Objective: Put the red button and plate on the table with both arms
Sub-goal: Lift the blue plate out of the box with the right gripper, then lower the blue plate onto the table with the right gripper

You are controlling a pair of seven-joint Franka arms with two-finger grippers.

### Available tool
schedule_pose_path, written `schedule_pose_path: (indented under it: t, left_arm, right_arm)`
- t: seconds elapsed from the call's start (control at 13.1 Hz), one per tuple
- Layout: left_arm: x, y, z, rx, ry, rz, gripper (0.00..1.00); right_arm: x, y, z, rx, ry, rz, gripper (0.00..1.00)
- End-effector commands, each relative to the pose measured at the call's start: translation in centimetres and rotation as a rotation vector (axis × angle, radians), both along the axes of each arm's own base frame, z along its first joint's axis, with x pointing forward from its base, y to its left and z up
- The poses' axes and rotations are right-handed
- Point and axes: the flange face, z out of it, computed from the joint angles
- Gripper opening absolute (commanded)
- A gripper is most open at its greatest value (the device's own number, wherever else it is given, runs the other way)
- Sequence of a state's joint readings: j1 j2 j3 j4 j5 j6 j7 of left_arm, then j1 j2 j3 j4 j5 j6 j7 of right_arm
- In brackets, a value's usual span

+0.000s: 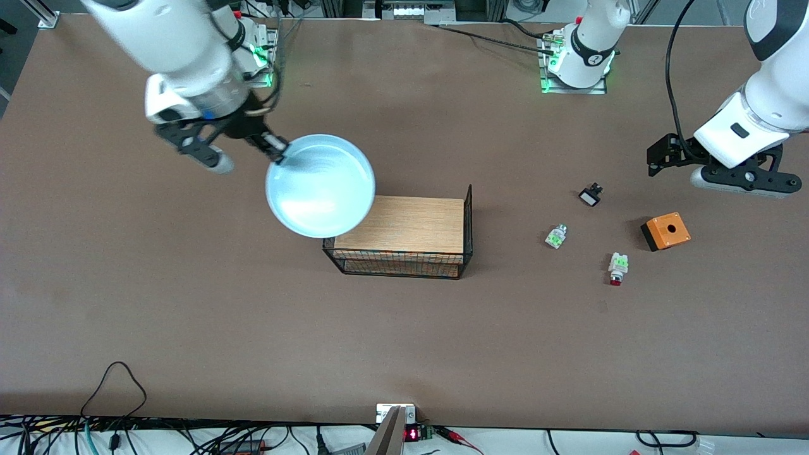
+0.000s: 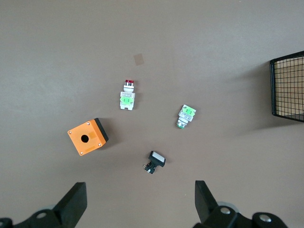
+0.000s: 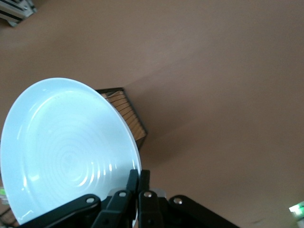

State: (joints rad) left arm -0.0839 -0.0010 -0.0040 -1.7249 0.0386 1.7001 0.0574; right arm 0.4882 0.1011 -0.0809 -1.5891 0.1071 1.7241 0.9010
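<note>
My right gripper (image 1: 278,151) is shut on the rim of the pale blue plate (image 1: 320,185) and holds it tilted in the air. The plate is over the rack's end that faces the right arm's end of the table (image 1: 189,303). In the right wrist view the fingers (image 3: 142,183) pinch the plate (image 3: 66,152) at its edge. The red button (image 1: 617,268) lies on its side on the table, nearer to the front camera than the orange box. It also shows in the left wrist view (image 2: 127,95). My left gripper (image 1: 733,177) hangs open and empty (image 2: 140,202) above the table near the small parts.
A wooden-topped black wire rack (image 1: 404,235) stands mid-table. Beside the red button lie an orange box with a hole (image 1: 665,231), a green-and-clear part (image 1: 555,236) and a black switch with a white face (image 1: 590,195). Cables run along the table's front edge.
</note>
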Motion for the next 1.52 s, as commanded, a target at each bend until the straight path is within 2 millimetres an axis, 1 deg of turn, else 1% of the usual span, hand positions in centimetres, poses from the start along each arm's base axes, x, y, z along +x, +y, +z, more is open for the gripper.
schedule_pose_path:
  t: [0.0,0.08,0.15,0.23,0.3,0.38,0.53,0.68,0.76,0.84,0.91,1.07,1.14,1.29,1.37,1.45]
  left_arm:
    - [-0.4,-0.3,0.9,0.025,-0.001,0.003,1.00]
    - [-0.4,-0.3,1.0,0.023,-0.002,0.004,1.00]
    - [-0.3,-0.3,0.9,0.023,-0.002,0.004,1.00]
    - [-0.3,-0.3,1.0,0.023,-0.004,0.004,1.00]
    - [-0.3,-0.1,0.9,0.023,-0.002,0.007,1.00]
    - [-0.3,0.0,0.9,0.023,-0.002,0.010,1.00]
    - [-0.3,0.1,0.9,0.024,-0.002,0.011,1.00]
    - [-0.1,-0.1,1.0,0.024,-0.008,0.006,1.00]
    - [-0.1,-0.2,1.1,0.024,-0.010,0.006,1.00]
    - [-0.2,-0.3,1.1,0.024,-0.007,0.003,1.00]
    - [-0.4,-0.2,1.1,0.025,0.005,0.006,1.00]
    - [-0.3,-0.3,1.2,0.025,0.004,0.004,1.00]
    - [-0.3,-0.3,1.2,0.025,0.004,0.004,1.00]
    - [-0.2,-0.3,1.1,0.025,0.007,0.004,1.00]
    - [-0.2,-0.3,1.0,0.025,0.007,0.004,1.00]
    - [-0.2,-0.3,1.0,0.025,0.007,0.004,1.00]
  right_arm:
    - [1.2,-7.3,-1.3,-0.003,0.103,0.129,0.00]
    - [1.8,-10.2,-2.0,-0.004,0.123,0.165,0.00]
    - [2.2,-13.0,-3.3,-0.003,0.141,0.202,0.00]
    - [2.5,-16.2,-4.9,0.006,0.158,0.245,0.00]
    - [2.8,-18.9,-6.3,0.011,0.170,0.276,0.00]
    - [3.2,-21.1,-8.2,0.000,0.188,0.299,0.00]
    - [3.3,-24.5,-11.9,-0.012,0.200,0.351,0.00]
    - [2.7,-26.5,-16.0,-0.023,0.183,0.390,0.00]
    - [2.2,-27.7,-18.4,-0.034,0.156,0.433,0.00]
    - [1.9,-28.4,-20.7,-0.039,0.124,0.467,0.00]
    - [1.5,-28.8,-22.6,-0.045,0.095,0.495,0.00]
    - [-0.3,-29.4,-26.8,-0.058,0.053,0.523,0.00]
    - [-1.4,-29.3,-29.1,-0.062,0.036,0.538,0.00]
    - [-2.7,-30.3,-32.2,-0.068,0.021,0.560,0.00]
    - [-2.9,-30.7,-32.9,-0.062,0.028,0.578,0.00]
    - [-2.9,-30.8,-33.0,-0.059,0.032,0.585,0.31]
